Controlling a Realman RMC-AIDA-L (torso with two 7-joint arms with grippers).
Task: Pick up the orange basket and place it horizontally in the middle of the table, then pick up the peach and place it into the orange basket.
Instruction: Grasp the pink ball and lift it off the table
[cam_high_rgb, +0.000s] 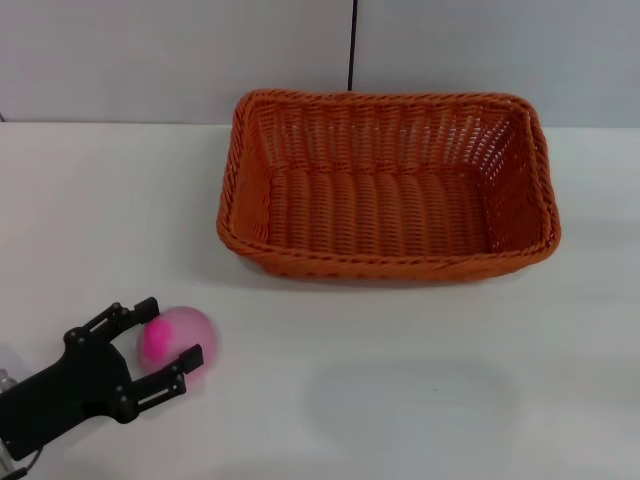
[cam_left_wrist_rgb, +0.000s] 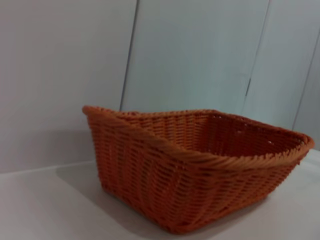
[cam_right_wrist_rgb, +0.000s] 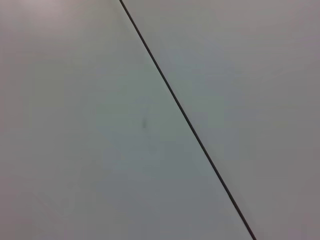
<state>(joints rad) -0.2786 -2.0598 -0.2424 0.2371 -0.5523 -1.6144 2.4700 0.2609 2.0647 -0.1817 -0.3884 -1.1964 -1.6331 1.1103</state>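
Note:
The orange basket (cam_high_rgb: 388, 185) lies lengthwise across the back middle of the white table (cam_high_rgb: 420, 380), open side up and with nothing in it. The left wrist view shows the orange basket (cam_left_wrist_rgb: 195, 167) from low down and a little way off. At the front left the pale pink peach (cam_high_rgb: 185, 335) with its magenta patch sits low at the tabletop. My left gripper (cam_high_rgb: 171, 331) has one black finger on each side of the peach, not yet closed on it. My right gripper is out of view.
A grey wall with a dark vertical seam (cam_high_rgb: 353, 45) rises behind the table. The right wrist view holds only a plain grey panel crossed by a dark line (cam_right_wrist_rgb: 185, 117). Bare tabletop lies between the peach and the basket.

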